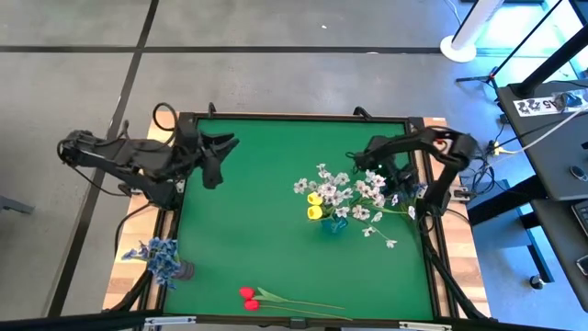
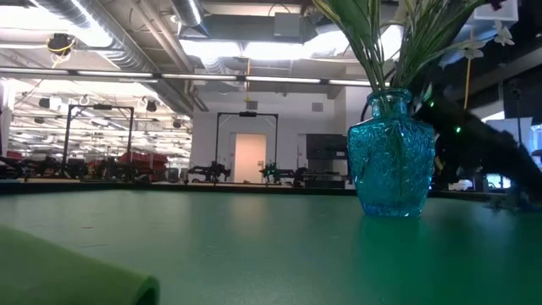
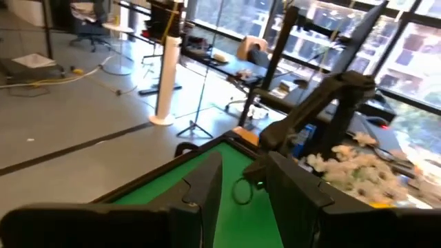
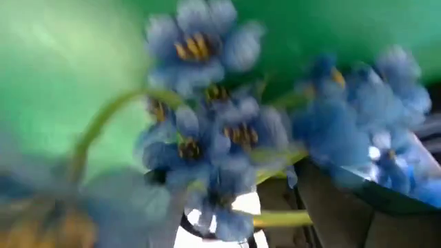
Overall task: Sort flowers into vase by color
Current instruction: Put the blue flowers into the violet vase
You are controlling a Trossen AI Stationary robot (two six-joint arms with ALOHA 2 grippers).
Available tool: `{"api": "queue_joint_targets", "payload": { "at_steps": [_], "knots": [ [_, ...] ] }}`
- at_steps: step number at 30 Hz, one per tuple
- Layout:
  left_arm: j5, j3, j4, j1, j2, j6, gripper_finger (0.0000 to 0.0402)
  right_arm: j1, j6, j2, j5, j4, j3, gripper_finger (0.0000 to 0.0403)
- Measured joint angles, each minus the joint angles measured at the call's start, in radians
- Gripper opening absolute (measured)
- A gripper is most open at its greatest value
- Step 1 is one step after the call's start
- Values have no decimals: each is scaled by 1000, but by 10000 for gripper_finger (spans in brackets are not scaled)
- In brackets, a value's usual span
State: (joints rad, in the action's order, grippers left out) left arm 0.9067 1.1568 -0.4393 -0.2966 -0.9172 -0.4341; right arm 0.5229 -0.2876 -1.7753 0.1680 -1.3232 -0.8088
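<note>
A teal glass vase [image 1: 333, 223] [image 2: 394, 157] stands right of the table's middle, holding sprays of tiny white blossoms [image 1: 354, 191] and yellow tulips [image 1: 315, 205]. Two red tulips [image 1: 248, 299] lie flat by the near edge. A bunch of blue blossoms [image 1: 163, 256] stands in a dark vase on the wooden border at the near left. My right gripper [image 1: 404, 188] is at the right edge beside the white sprays, with a sprig of blue blossoms [image 4: 207, 138] close before its camera. My left gripper [image 1: 216, 158] [image 3: 241, 196] hovers open over the far left corner. My right gripper is part open, low over the table. The blossoms themselves hide the fingers. Only a green stem [image 4: 279, 219] shows crossing close to the gripper.
White sprays reach from the vase toward the right edge [image 1: 390, 241]. The green table top [image 1: 248, 221] is bare across its left and middle. A blurred green stem [image 2: 68, 271] lies close before the low camera. Cables and desks stand beyond the right edge.
</note>
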Motion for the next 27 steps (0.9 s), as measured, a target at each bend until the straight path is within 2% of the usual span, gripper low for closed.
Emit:
{"api": "queue_joint_targets", "payload": {
  "at_steps": [4, 7, 10, 12, 14, 16, 22, 27],
  "knots": [
    [14, 0, 0, -21, 2, -2, 110, 1, 29, -83, -31, 80, 0, 246],
    [20, 0, 0, -40, 0, -33, 110, 1, 38, -111, -10, 105, -7, 217],
    [26, 0, 1, -55, -5, -54, 110, -2, 35, -116, -11, 115, -40, 160],
    [26, 0, 4, -70, -5, -58, 110, 0, 41, -111, -31, 116, -84, 108],
    [26, 0, 9, -74, -4, -58, 110, 0, 68, -97, -89, 120, -132, 51],
    [27, 0, 11, -73, -4, -58, 110, 0, 87, -70, -162, 146, -188, 18],
    [34, 0, 104, -73, -4, -80, 110, 0, 122, 53, -333, 175, -429, 40],
    [33, 0, 148, -72, 8, -87, 110, -53, 277, 113, -533, 199, -717, 12]
  ]
}}
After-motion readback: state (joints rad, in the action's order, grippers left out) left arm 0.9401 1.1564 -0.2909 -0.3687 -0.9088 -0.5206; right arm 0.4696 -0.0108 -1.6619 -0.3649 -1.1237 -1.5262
